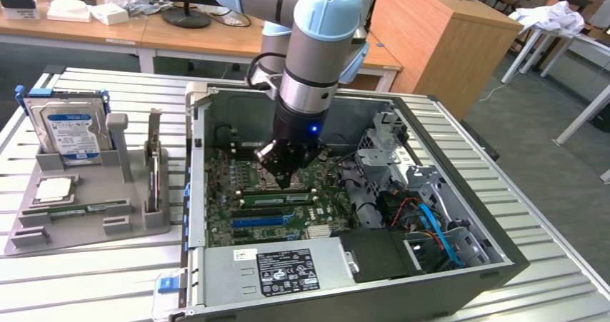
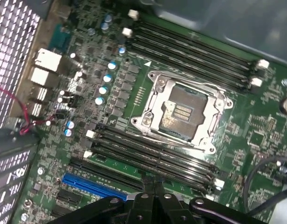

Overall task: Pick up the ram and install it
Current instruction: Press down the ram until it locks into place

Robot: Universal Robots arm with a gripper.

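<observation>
The arm is lowered into the open computer case point(image 1: 401, 193), which lies on its side on the slatted metal counter point(image 1: 86, 279). The gripper point(image 1: 286, 181) is positioned just above the motherboard point(image 1: 286, 211), near the memory slots beside the CPU socket point(image 2: 183, 114). In the wrist view the gripper point(image 2: 153, 198) is seen with its fingers point(image 2: 142, 204) pressed together, closed, with nothing visibly held between them; they stand over the slot bank point(image 2: 153, 156) next to the blue expansion slot point(image 2: 94, 186). The socket is seen open and unoccupied.

A green stick, taken to be the ram point(image 1: 276, 198), is observed in the exterior view; whether it is seated in a slot cannot be told.

On the counter toward the exterior view's left, a grey holder tray point(image 1: 143, 218) is noted, carrying a hard drive point(image 1: 68, 133) stood upright and a square silver chip point(image 1: 54, 189).
</observation>
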